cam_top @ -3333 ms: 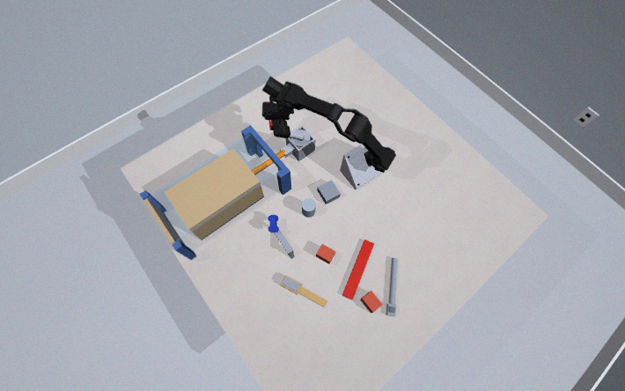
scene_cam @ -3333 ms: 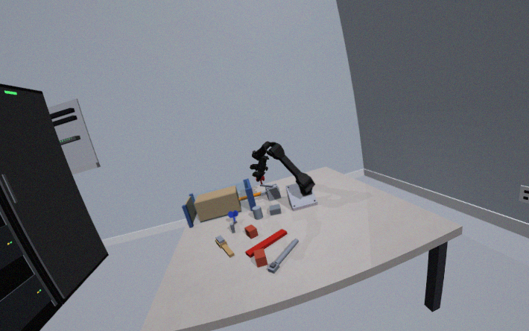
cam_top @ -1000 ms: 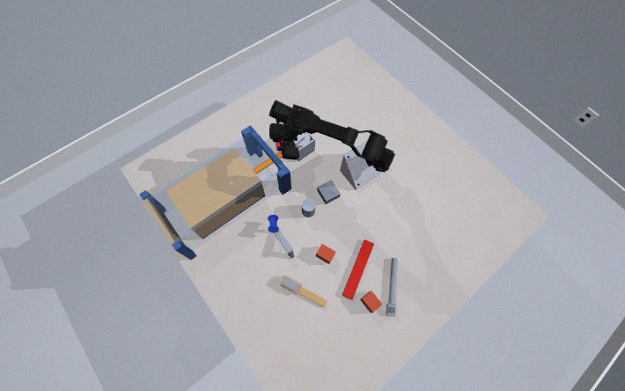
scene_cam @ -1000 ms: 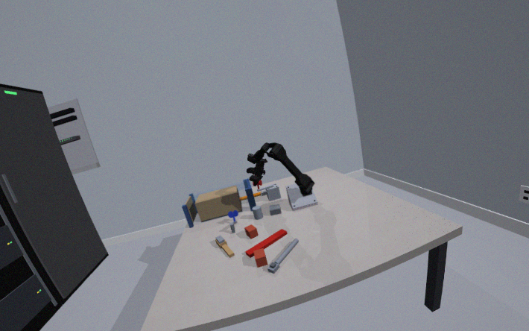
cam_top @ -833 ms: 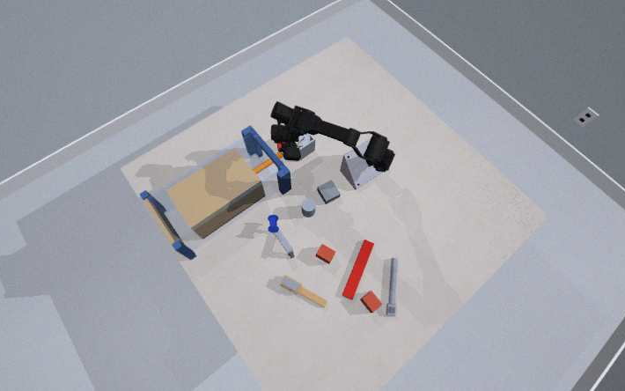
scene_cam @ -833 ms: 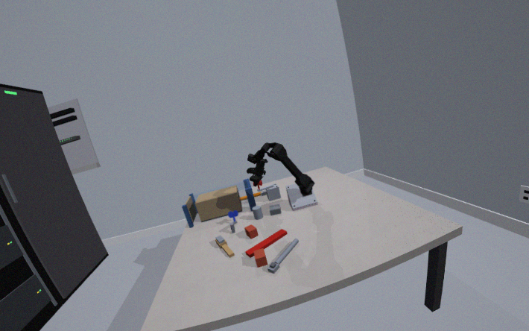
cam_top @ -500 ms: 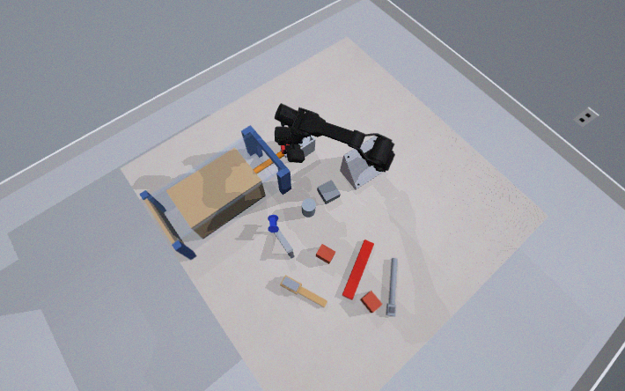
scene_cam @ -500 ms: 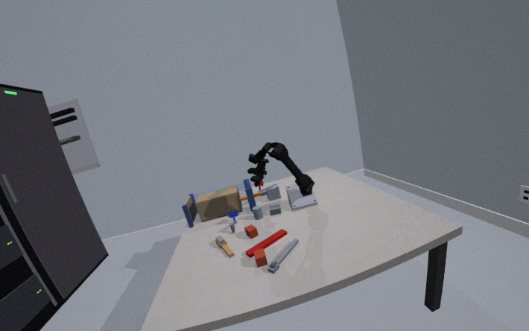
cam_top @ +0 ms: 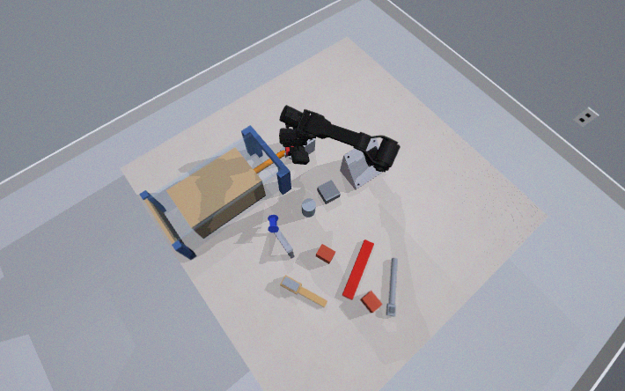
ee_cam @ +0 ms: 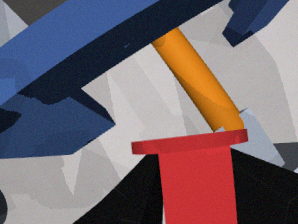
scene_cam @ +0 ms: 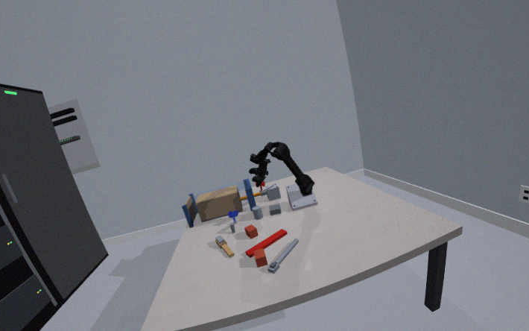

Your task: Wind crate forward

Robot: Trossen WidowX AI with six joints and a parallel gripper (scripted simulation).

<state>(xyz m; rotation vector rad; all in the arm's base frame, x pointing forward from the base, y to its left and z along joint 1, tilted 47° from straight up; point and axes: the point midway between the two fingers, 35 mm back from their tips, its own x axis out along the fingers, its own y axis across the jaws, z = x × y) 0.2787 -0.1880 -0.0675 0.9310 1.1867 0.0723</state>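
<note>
Wrist view: red handle knob (cam_top: 288,150) (scene_cam: 261,186) (ee_cam: 197,185) grasped; crate short of frame.
Gripper (cam_top: 290,151) (scene_cam: 260,183) (ee_cam: 185,159) is closed on the knob, beside the grey winch (cam_top: 311,145) (scene_cam: 273,192). Handle therefore found and picked up; key presumably seated, though the socket is hidden. Outward from the winch, the orange strap (cam_top: 268,162) (scene_cam: 251,196) (ee_cam: 200,80) passes beneath the blue frame (cam_top: 287,177) (scene_cam: 250,192) (ee_cam: 100,45) to the crate (cam_top: 213,184) (scene_cam: 219,203). Crate lies within the cubby, apparently flat, with a gap between its front and the frame in the top view. Judged in the winding stage. Outstanding: close that gap without tipping the crate, release the knob, withdraw the arm.
</note>
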